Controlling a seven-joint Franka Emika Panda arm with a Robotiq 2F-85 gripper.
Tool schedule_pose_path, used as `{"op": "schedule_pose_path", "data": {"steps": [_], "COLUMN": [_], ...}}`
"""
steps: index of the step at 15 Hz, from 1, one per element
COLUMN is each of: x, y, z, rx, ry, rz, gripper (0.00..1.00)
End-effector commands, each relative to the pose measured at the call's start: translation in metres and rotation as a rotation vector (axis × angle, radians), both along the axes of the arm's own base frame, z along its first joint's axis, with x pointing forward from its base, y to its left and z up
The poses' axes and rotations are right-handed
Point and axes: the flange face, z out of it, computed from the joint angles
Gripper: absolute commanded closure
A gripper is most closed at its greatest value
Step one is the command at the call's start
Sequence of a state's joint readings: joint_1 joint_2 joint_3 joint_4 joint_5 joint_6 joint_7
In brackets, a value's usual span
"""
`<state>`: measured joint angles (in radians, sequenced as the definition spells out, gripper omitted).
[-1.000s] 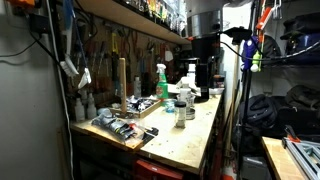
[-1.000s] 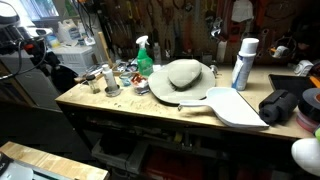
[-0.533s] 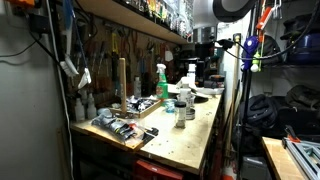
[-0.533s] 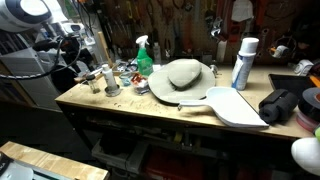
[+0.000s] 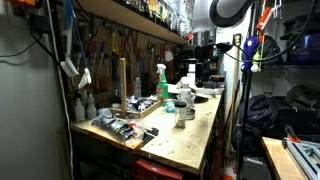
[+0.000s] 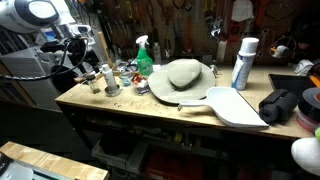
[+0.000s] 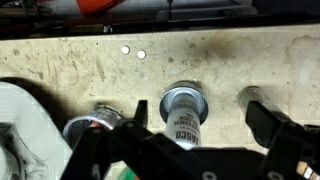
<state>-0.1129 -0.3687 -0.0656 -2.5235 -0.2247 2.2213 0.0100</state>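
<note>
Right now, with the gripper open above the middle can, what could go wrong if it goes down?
1. The open gripper hangs over the middle can, and a second can and a third can stand close beside it; a finger coming down could knock one over.
2. The hat's brim lies next to the second can, so a finger might snag it.

dim workshop, wooden workbench, tool-hung pegboard wall, shelf overhead

gripper near small cans | hat mid-bench | green spray bottle behind
</note>
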Motion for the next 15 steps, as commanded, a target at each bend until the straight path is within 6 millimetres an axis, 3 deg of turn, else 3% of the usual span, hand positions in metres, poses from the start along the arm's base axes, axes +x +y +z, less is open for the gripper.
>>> {"op": "schedule_pose_path", "data": {"steps": [1,10,15], "x": [0.014,0.045,0.061], "y": [0.002,0.012,-0.008], "z": [-0.008,-0.039,-0.055], "rx": [-0.003,-0.007,0.016], "ry": [-0.026,-0.057,-0.035], "rz": [-0.077,-0.252,-0.38], "gripper": [0.0,0.0,0.0]}}
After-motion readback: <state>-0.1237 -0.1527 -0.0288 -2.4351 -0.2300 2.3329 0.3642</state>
